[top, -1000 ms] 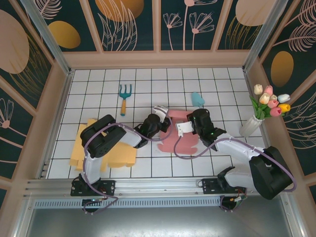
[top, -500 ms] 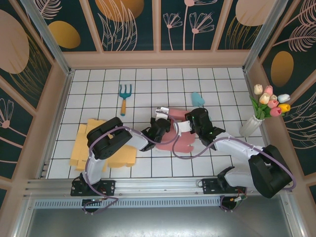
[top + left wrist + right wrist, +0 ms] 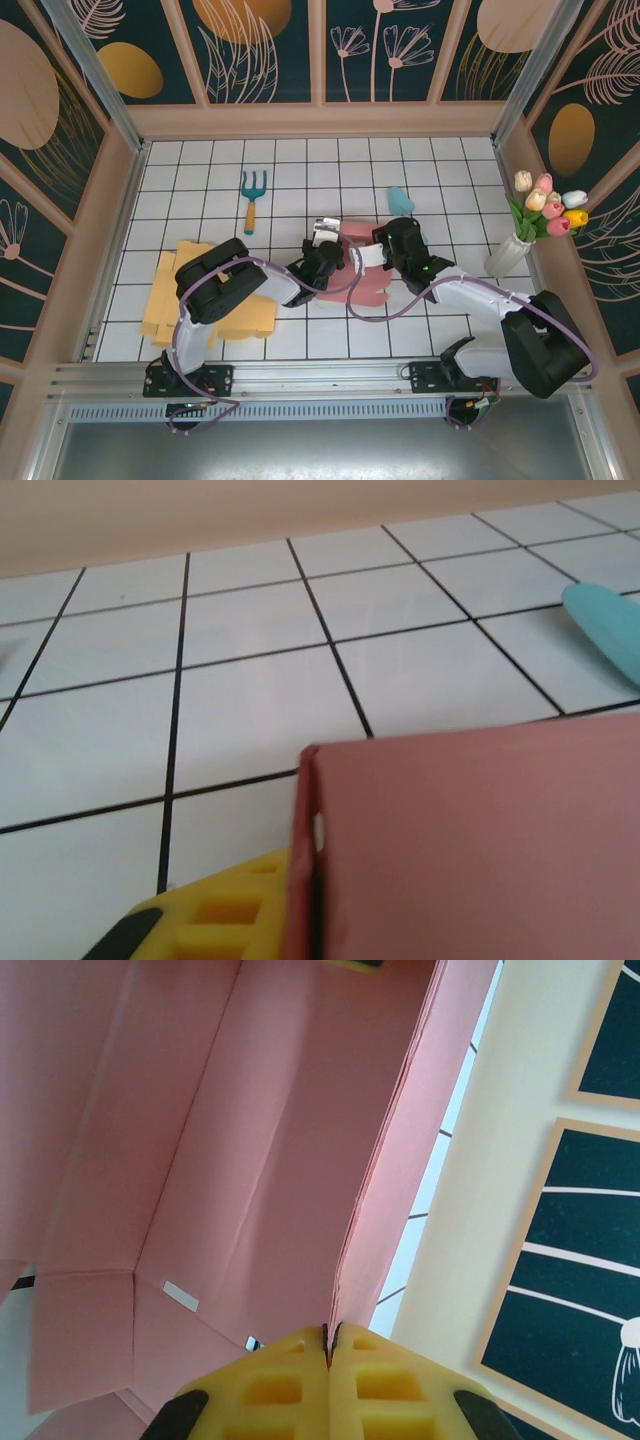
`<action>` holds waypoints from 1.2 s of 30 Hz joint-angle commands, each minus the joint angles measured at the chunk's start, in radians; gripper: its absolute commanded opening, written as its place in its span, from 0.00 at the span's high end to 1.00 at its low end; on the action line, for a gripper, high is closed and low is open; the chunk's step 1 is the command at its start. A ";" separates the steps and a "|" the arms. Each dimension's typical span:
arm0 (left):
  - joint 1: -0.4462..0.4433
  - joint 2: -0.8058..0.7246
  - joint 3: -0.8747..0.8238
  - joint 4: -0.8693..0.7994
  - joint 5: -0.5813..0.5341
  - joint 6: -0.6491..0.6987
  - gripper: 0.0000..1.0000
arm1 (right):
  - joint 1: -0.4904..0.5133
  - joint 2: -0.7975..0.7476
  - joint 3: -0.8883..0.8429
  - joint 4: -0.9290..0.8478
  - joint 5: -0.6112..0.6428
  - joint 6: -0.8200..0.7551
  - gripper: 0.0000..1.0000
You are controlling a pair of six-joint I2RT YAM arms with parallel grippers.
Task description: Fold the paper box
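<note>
**Raised wall pinched; crease to be set along the score**

In the top external view, the pink paper box (image 3: 365,285) was seen partly folded near the middle of the white tiled desk (image 3: 200,190). The left tool (image 3: 330,258) was at its left edge and the right tool (image 3: 380,252) at its far side.

In the left wrist view, an upright pink panel stood just beside one yellow ribbed finger (image 3: 215,920). Whether the left tool was gripping the panel could not be told.

In the right wrist view, the right tool (image 3: 329,1345) was clenched on the thin edge of a raised wall.

The step would probably be done best if the pinched wall were held steady while the neighbouring panel was pressed along its scored line. That way the fold would be kept straight and the thin paper would not be buckled or torn.
</note>
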 commanded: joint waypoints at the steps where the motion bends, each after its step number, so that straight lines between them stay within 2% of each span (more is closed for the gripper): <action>1: 0.054 -0.048 -0.060 0.012 0.009 0.006 0.70 | 0.000 0.011 -0.029 -0.133 0.015 0.009 1.00; 5: 0.054 -0.084 -0.114 0.054 0.051 -0.004 0.62 | 0.003 0.013 -0.029 -0.130 0.018 0.008 1.00; 13: 0.054 -0.016 -0.064 0.066 0.087 -0.002 0.59 | 0.012 0.015 -0.032 -0.132 0.018 0.011 1.00; 19: 0.053 0.025 -0.003 0.019 0.041 -0.020 0.58 | 0.014 0.017 -0.031 -0.128 0.013 0.011 1.00; 21: 0.054 0.030 0.001 0.017 0.028 -0.025 0.62 | 0.014 0.019 -0.032 -0.125 0.012 0.011 1.00; 22: 0.053 0.031 0.002 0.016 0.023 -0.029 0.67 | 0.015 0.020 -0.032 -0.124 0.011 0.011 1.00; 24: 0.054 0.031 0.006 -0.003 -0.022 -0.050 0.82 | 0.016 0.021 -0.032 -0.123 0.012 0.011 1.00; 26: 0.054 0.029 0.006 -0.015 -0.073 -0.064 0.91 | 0.016 0.022 -0.032 -0.123 0.017 0.012 1.00; 28: 0.054 0.024 -0.005 -0.011 -0.096 -0.066 0.94 | 0.015 0.020 -0.032 -0.123 0.019 0.014 1.00; 31: 0.054 0.016 -0.026 0.018 -0.064 -0.049 0.96 | 0.016 0.016 -0.032 -0.117 0.012 0.023 0.99; 36: 0.054 0.014 -0.062 0.074 -0.018 -0.028 0.97 | 0.016 -0.015 -0.028 -0.097 -0.029 0.057 0.87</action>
